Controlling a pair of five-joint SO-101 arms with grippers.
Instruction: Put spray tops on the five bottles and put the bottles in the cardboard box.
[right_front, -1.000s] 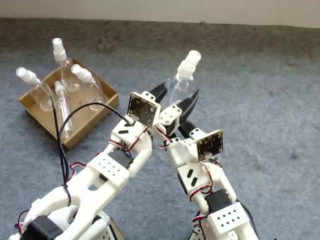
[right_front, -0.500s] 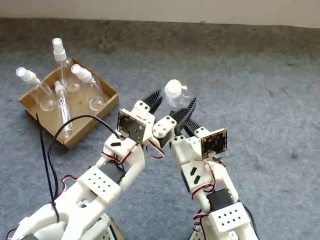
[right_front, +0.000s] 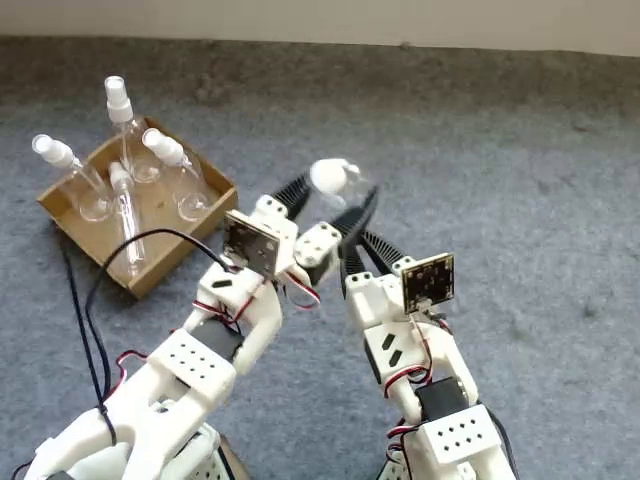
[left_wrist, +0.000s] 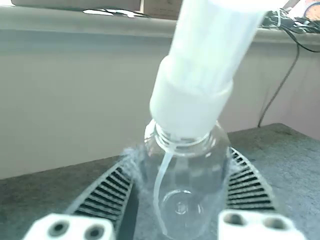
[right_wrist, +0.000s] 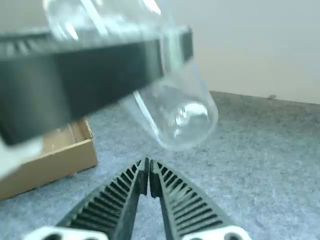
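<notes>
One capped bottle (left_wrist: 187, 150) we log aloft, our left gripper (right_front: 322, 200) clamped round its body, long axis tilting up beyond the fingertips, right gripper (right_wrist: 148, 165) closed empty just beneath, cardboard box (right_front: 190, 245) with four bottles (right_front: 165, 165) leftward, nearer our left arm.

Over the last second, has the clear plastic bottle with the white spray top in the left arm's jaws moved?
Yes. The clear bottle has shifted left in the high view, nearer the brown cardboard box.
</notes>
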